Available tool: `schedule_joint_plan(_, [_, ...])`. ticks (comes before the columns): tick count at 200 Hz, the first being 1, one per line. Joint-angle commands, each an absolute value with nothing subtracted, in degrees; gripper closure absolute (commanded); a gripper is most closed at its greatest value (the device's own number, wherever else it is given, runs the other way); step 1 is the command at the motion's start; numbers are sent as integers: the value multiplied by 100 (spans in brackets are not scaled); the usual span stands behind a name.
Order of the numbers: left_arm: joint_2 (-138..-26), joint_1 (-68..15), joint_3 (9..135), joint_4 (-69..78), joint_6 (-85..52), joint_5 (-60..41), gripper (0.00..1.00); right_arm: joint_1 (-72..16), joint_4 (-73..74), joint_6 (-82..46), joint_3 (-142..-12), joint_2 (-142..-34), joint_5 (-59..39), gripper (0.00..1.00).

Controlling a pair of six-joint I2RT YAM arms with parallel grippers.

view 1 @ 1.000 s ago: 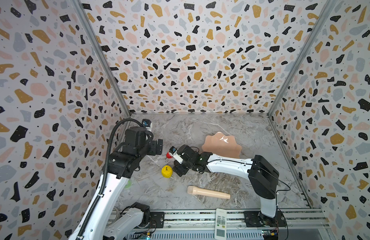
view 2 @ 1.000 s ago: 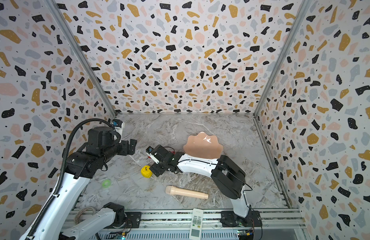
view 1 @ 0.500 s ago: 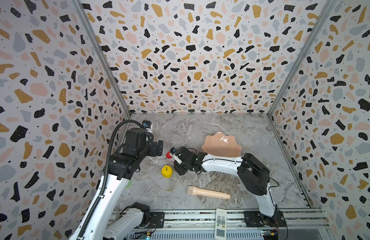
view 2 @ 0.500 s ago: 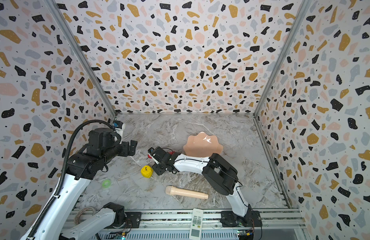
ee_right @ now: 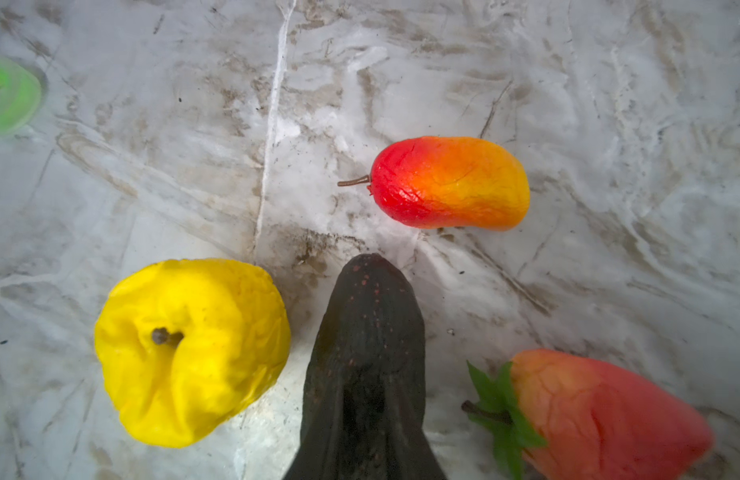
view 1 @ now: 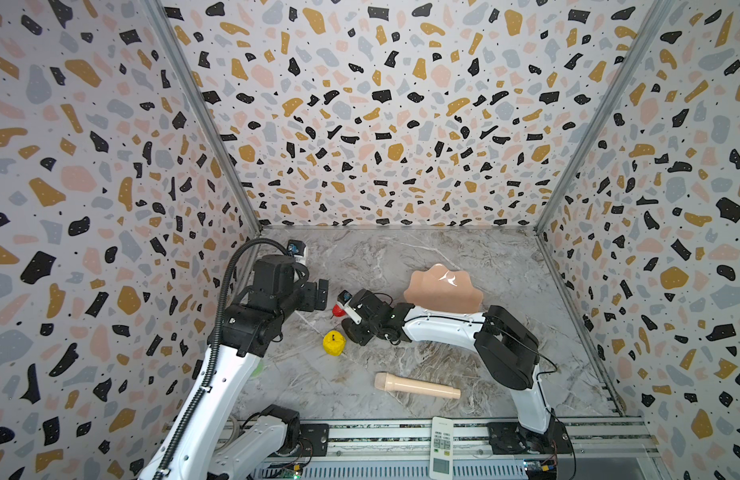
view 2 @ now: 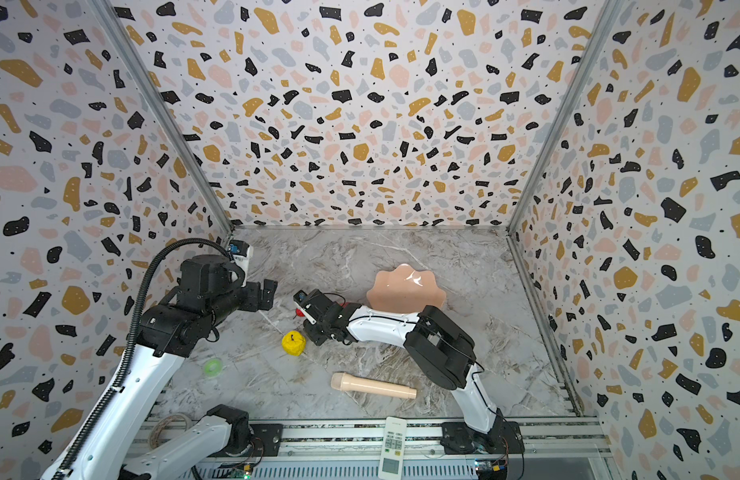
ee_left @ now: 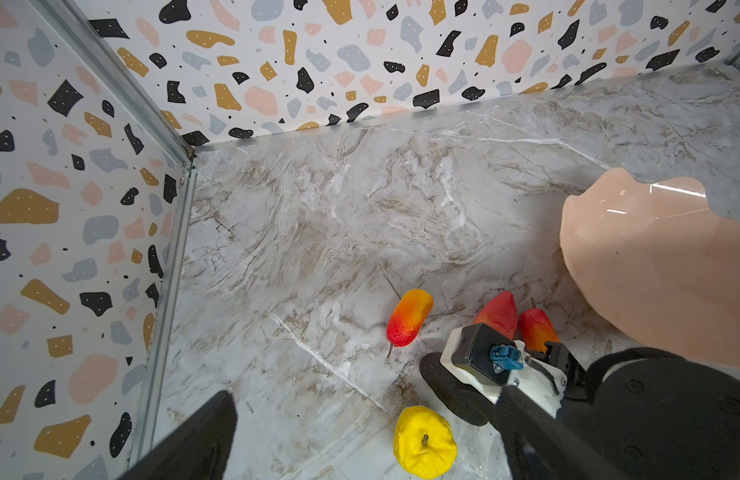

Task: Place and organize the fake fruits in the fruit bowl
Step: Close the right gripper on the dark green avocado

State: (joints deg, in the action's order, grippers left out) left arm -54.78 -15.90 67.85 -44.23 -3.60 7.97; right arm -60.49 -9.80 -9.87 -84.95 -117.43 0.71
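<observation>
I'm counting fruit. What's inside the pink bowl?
Nothing shows inside the fruit bowl, just shiny pink. Its near edge is covered by the right arm.

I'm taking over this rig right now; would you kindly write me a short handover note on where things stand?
The left gripper is open and empty, raised beside the fruits.
The right gripper is shut on the avocado, low by the table; whether it is lifted I cannot tell.
The fruit bowl sits to the right of the fruit cluster, with no fruit visible in it.
Lying on the table: the yellow fruit, a mango, a second mango and the strawberry.
Done: avocado gripped. Left: carry it to the bowl, then the other four, and arrange them.
</observation>
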Motion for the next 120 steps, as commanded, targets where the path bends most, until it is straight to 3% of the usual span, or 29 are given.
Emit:
schedule_joint_plan(1, [-5496, -1600, 6680, -4194, -269, 747, 1, -5939, -1003, -802, -8391, -11238, -77, 81])
schedule_joint_plan(99, [-5607, -1600, 6663, -4144, -241, 730, 0, -5897, -999, -554, -8333, -11177, -234, 84])
schedule_joint_plan(120, [-5625, -1599, 6662, -4140, -245, 720, 0, -5905, -1052, -506, -8391, -11310, -404, 64])
